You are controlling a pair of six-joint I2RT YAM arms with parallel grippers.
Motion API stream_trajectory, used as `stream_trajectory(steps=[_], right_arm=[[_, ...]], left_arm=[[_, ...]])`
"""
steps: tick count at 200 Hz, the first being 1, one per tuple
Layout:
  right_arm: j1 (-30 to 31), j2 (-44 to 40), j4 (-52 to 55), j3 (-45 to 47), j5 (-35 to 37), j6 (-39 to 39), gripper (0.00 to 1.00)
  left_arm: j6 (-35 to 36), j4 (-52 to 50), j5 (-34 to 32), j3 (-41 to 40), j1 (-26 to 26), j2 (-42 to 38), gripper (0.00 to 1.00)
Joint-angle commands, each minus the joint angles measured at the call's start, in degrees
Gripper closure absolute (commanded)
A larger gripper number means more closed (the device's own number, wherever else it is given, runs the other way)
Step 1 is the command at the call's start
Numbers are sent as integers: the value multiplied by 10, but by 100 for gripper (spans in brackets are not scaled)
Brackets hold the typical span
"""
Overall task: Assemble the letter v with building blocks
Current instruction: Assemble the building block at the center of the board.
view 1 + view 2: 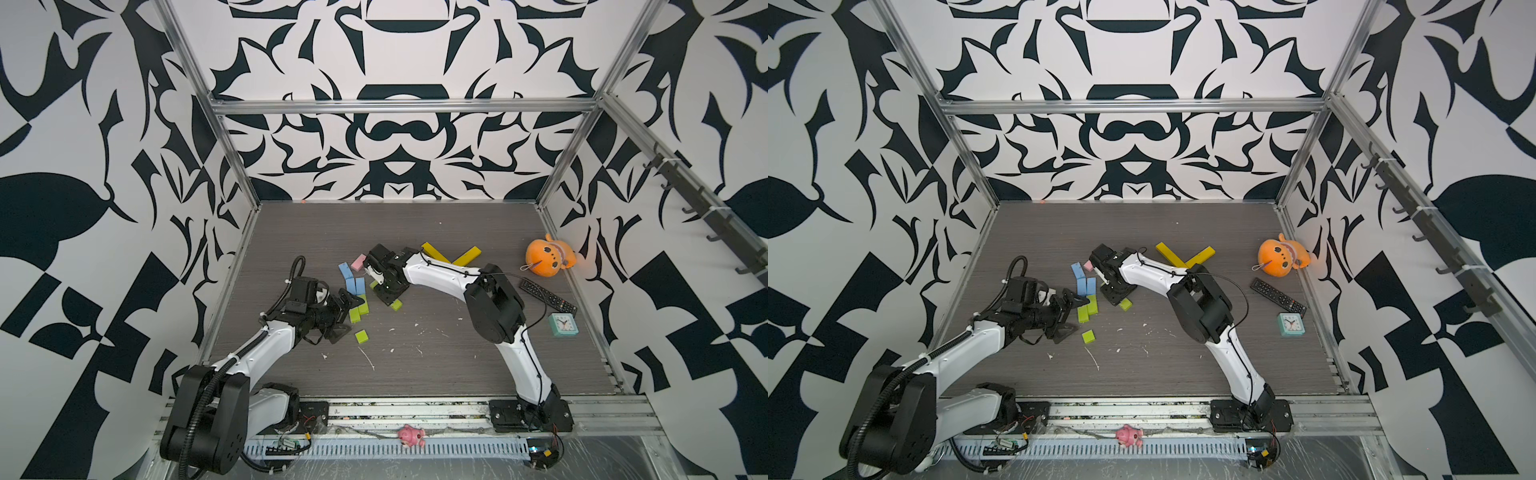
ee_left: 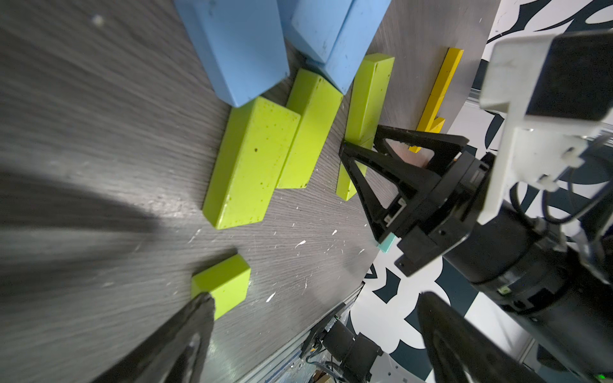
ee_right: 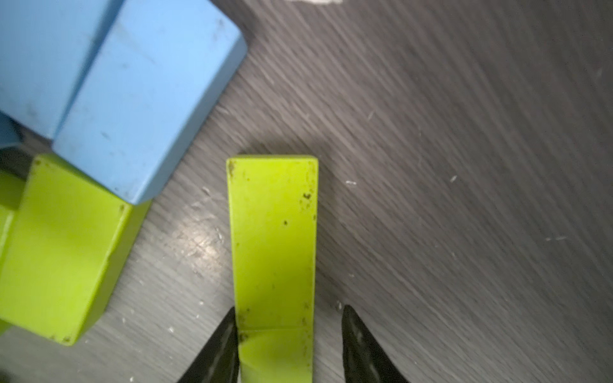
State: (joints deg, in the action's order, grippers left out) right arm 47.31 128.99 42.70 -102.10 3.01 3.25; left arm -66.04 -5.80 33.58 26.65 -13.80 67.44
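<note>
Lime green block (image 3: pixel 272 238) on table (image 1: pixel 436 365), mid-scene, long axis running straight out between right jaws. Right jaws straddle short width at near end: one finger (image 3: pixel 222 348) touching side, gap at other, not clamped. Left jaws wide apart, empty, beside other lime blocks (image 1: pixel 355 316) and blue blocks (image 1: pixel 355 286), near but off target. Judgement: right side nearer; closing across width should suffice, no re-turning needed.

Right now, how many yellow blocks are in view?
2. One yellow block and a second yellow block lie angled together past the right arm, which may hide more.
</note>
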Motion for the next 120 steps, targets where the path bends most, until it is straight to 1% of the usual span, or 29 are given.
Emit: stream_trajectory(steps=[1, 120], right_arm=[[-4, 37, 23, 5, 24, -5, 49], [-5, 57, 33, -23, 28, -12, 49]], left_arm=[[1, -12, -4, -4, -1, -9, 1], [1, -15, -3, -5, -1, -13, 1]])
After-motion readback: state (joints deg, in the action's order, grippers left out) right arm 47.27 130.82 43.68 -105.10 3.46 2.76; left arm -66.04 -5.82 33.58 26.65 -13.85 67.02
